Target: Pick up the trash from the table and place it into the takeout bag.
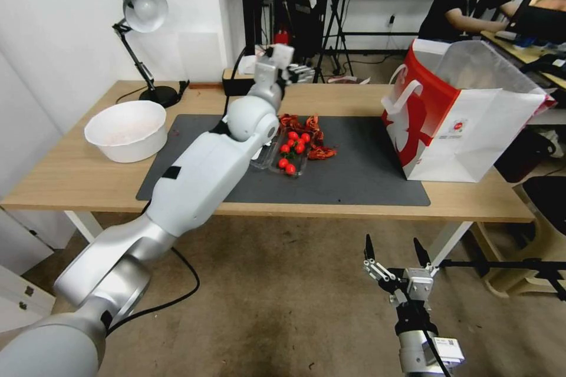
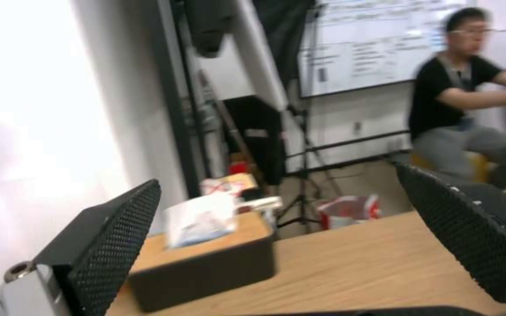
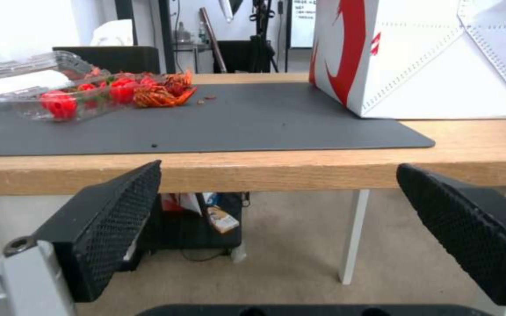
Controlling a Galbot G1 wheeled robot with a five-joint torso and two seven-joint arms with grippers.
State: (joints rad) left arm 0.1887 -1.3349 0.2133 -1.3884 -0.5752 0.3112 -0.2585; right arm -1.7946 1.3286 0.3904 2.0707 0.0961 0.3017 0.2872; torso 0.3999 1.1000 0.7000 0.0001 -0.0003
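Both pincers gape, left pincer (image 1: 298, 72) above table (image 1: 71, 177).

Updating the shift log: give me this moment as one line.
left gripper: open, raised over table's far edge | right gripper: open, low before table | trash: on mat | takeout bag: upright

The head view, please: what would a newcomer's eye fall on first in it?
Probably the left arm, stretched up across the table with the left gripper open, raised above its far edge. Next comes the tall red and white takeout bag, standing open on the dark mat's right end, and the clear tray of red tomatoes with crumpled red scraps at the mat's middle. The right gripper is open, low in front of the table.
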